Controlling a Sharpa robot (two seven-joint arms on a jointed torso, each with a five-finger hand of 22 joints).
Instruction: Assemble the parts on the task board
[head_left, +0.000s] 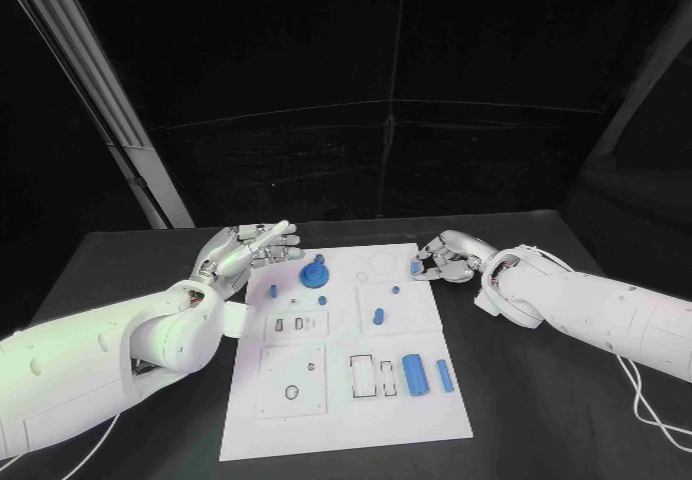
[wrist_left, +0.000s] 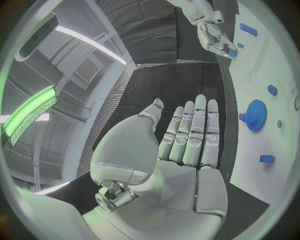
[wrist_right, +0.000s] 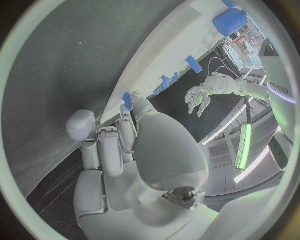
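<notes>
**Right hand pinches a blue part at the board's far edge**

On the black table (head_left: 548, 420) the white task board (head_left: 346, 420) lies dead centre, and the right hand (head_left: 444, 258) is over its 1 o'clock corner, fingers curled in. The right wrist view shows a small blue part (wrist_right: 127, 100) nipped between the fingertips, right at the board's rim. The left wrist view catches the same pinch from across the board.

Over at 10 o'clock, the left hand (head_left: 242, 250) hovers at the board's edge, flat and spread, fingers straight and side by side, thumb out, nothing in it.

On the board itself: the blue gear (head_left: 313, 273) sits at about 11 o'clock, near the left hand's fingertips, with a small blue peg (head_left: 273, 292) just beside it toward 9 o'clock. A short blue pin (head_left: 378, 317) lies near the middle. Down at 4 o'clock, a blue cylinder (head_left: 417, 373) and a slimmer blue bar (head_left: 444, 375) lie side by side, close but apart, next to the rectangular slots (head_left: 372, 375).
</notes>
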